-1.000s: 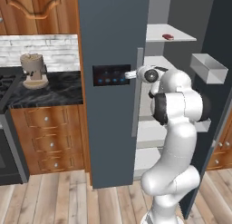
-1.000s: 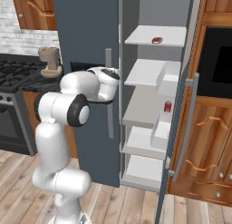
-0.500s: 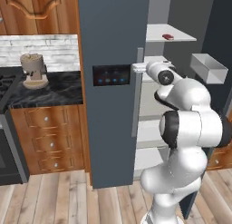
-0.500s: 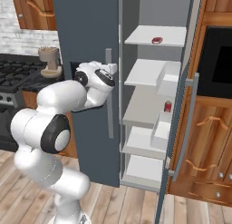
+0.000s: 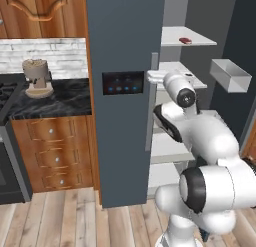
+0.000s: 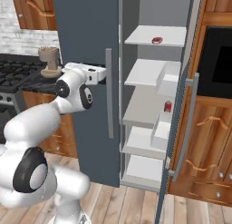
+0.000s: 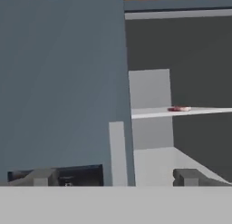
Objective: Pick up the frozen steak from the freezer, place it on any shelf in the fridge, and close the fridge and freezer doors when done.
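The frozen steak (image 5: 185, 40) (image 6: 157, 40) (image 7: 180, 109) lies as a small dark-red slab on the top shelf of the fridge (image 6: 154, 89), whose door (image 6: 183, 128) stands open to the right. The freezer door (image 5: 125, 41) (image 6: 86, 28) (image 7: 59, 82), with its black blue-lit panel (image 5: 122, 83), is closed. My gripper (image 5: 152, 76) (image 6: 100, 74) (image 7: 115, 177) is open just in front of the top of that door's vertical handle (image 5: 148, 101) (image 6: 109, 94) (image 7: 117, 150), with nothing held between its fingers.
A red can (image 6: 167, 106) stands on a lower fridge shelf. A clear bin (image 5: 230, 73) hangs on the open fridge door. To the left, a coffee machine (image 5: 36, 77) sits on the dark counter (image 5: 55, 98) beside a stove. A wall oven (image 6: 217, 60) lies to the right.
The arm has rolled over: its elbow and big joints swung down and toward the camera. The hand rose a little and edged toward the freezer handle's top. The jaws stayed open.
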